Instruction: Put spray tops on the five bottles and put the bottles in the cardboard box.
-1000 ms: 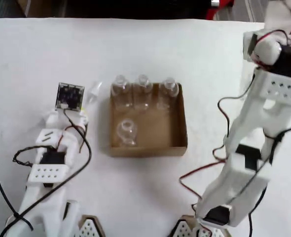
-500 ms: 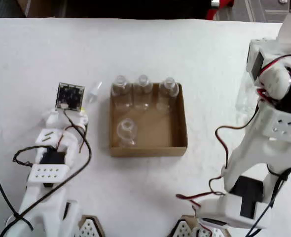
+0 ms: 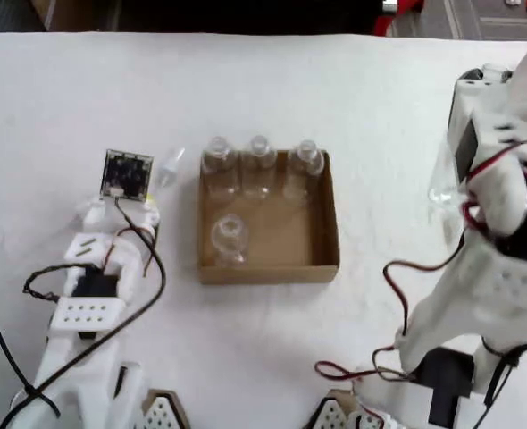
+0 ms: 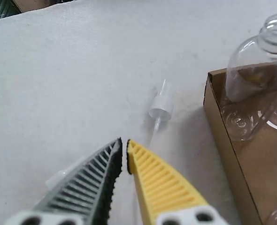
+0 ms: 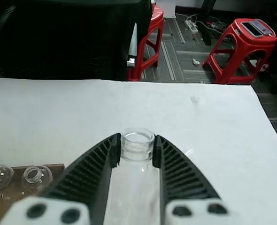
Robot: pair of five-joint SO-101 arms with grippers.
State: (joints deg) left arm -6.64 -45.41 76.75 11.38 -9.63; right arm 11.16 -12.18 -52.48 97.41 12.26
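Note:
A cardboard box [image 3: 326, 259] sits mid-table with three clear, topless bottles [image 3: 259, 163] standing along its far side and a fourth [image 3: 229, 238] near its front left corner. A loose white spray top [image 3: 170, 166] lies on the table just left of the box; it also appears as spray top [image 4: 161, 105] ahead of my left gripper [image 4: 125, 152], which is shut and empty beside the box wall [image 4: 220, 126]. My right gripper [image 5: 137, 146] is shut on the open neck of a fifth clear bottle [image 5: 137, 140], held upright above the table's right side as bottle [image 3: 444, 177].
My left arm [image 3: 94, 286] rests at the front left and my right arm [image 3: 496, 268] rises at the right edge. White table surface lies open behind the box. Red stools [image 5: 246, 37] stand on the floor past the far edge.
My right arm has risen and swung toward the right, carrying the clear bottle with it. The left arm, the box and the spray top have not moved.

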